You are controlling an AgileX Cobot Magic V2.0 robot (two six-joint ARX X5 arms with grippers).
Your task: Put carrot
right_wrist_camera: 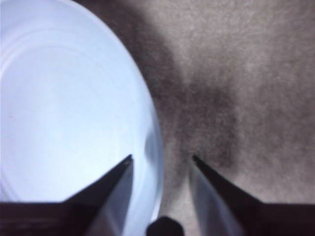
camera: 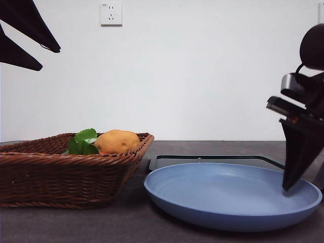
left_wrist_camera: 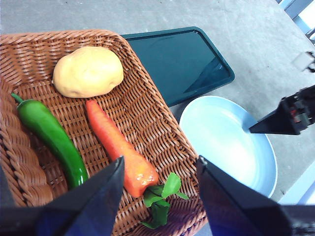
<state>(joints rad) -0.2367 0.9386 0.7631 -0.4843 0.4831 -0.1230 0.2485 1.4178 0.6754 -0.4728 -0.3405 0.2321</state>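
Orange plastic carrot (left_wrist_camera: 118,147) in wicker basket (left_wrist_camera: 147,93): light, stiff, slick; best pinched mid-body. Left gripper (left_wrist_camera: 158,172) above at 12 o'clock, jaws wide, empty; right gripper (right_wrist_camera: 161,160) low, jaws part open and closing, straddling blue plate (right_wrist_camera: 59,98) rim.

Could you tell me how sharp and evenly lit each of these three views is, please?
Front view: sharp and evenly lit, though both grippers read as near-black shapes against the white wall. Left wrist view: the carrot and basket are crisp, but the blue plate is washed pale by glare. Right wrist view: soft and blurred throughout, the plate overexposed, a dark shadow on the table.
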